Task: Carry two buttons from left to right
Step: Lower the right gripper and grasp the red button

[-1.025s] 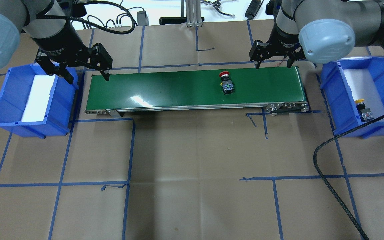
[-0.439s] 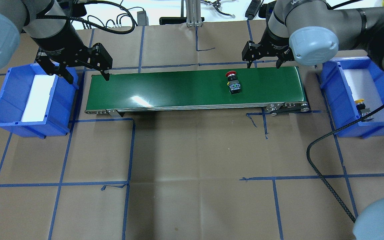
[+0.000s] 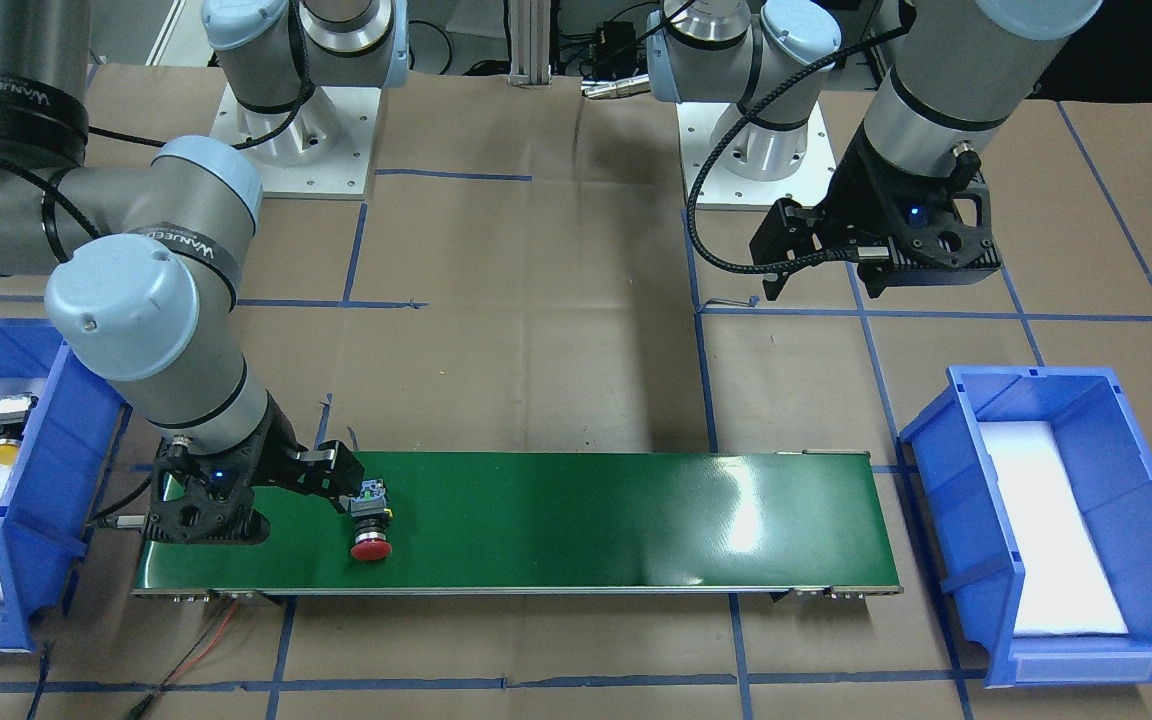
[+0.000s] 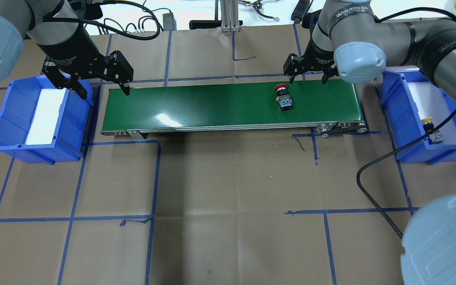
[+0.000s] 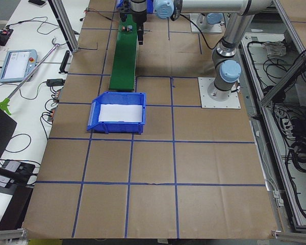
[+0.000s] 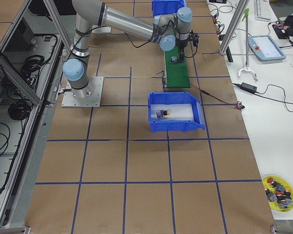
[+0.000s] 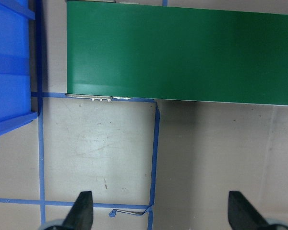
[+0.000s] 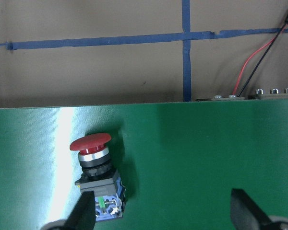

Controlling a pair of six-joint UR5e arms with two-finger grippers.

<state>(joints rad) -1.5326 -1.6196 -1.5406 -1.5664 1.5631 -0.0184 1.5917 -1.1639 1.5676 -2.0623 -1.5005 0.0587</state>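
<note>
The red button lies on its side near the right end of the green belt; the yellow button is already in the blue bin past that end; the right gripper hangs over the belt's far edge, jaws spread wide; the red button sits off to one side of the gap, by one finger; I think it should slide over till the button is in the middle, then drop and squeeze the black collar; the left gripper hangs by the belt's left end, jaws spread, empty.
</note>
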